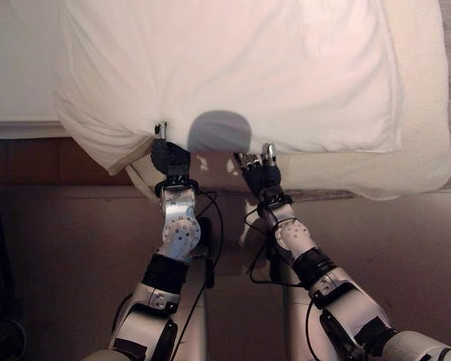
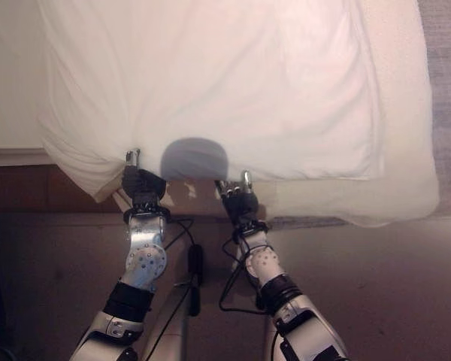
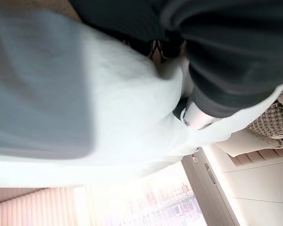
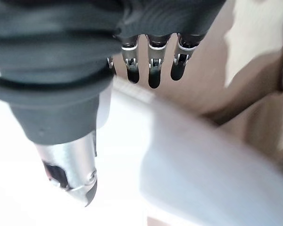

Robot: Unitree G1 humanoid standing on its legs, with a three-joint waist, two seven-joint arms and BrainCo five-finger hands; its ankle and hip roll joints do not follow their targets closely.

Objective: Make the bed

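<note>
Pillow (image 1: 233, 75) lies on the bed (image 1: 428, 162), long axis across the robot's front, near edge overhanging toward the hands. Left hand (image 1: 170, 159) sits at the pillow's near-left corner, fingers tucked under the cloth, gripping it. Right hand (image 1: 258, 171) sits at the near edge, just right of the left one, fingers straight and side by side, tips short of the cloth. Both are about equally near. Pillow is white, plump, creased and bunched at the left corner. Gripping it with the right hand too likely comes next.
</note>
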